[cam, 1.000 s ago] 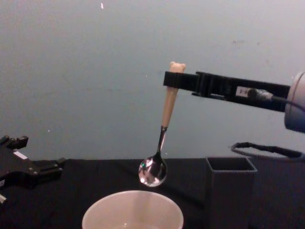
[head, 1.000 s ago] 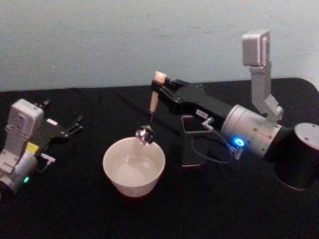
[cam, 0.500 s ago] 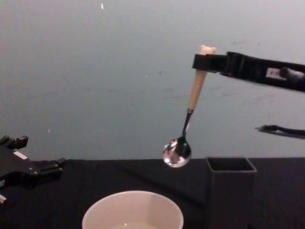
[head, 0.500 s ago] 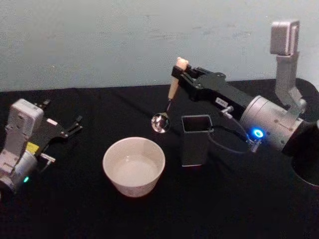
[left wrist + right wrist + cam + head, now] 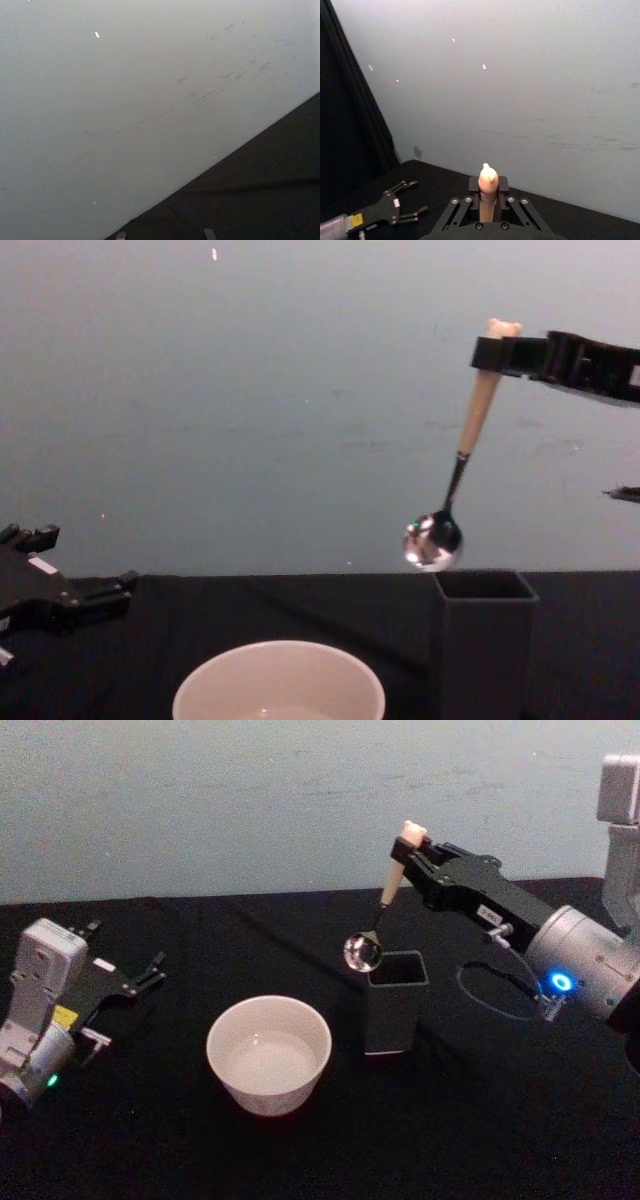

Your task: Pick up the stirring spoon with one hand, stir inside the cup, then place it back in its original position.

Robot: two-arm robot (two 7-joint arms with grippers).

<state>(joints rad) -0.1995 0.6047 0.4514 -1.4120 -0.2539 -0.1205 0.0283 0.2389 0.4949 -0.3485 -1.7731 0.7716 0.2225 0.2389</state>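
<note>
Chest view: stirring spoon (image 5: 468, 436) is being clamped at its handle by the right gripper (image 5: 497, 352), bowl hanging just over the dark grey holder's (image 5: 485, 645) 10 o'clock rim. The cup (image 5: 279, 680) is at the holder's 9 o'clock. Stirring judged done; lowering and release left. Left gripper (image 5: 148, 972) parked, fingers spread.

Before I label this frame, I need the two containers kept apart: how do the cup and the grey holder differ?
The cup is round, wide and cream-white; the holder is square-mouthed, narrow and dark grey. The cup sits low; the holder stands taller. The stirring spoon, held by the right gripper, hangs by the holder's mouth, clear of the cup. Both stand upright and open-topped on the black table.
</note>
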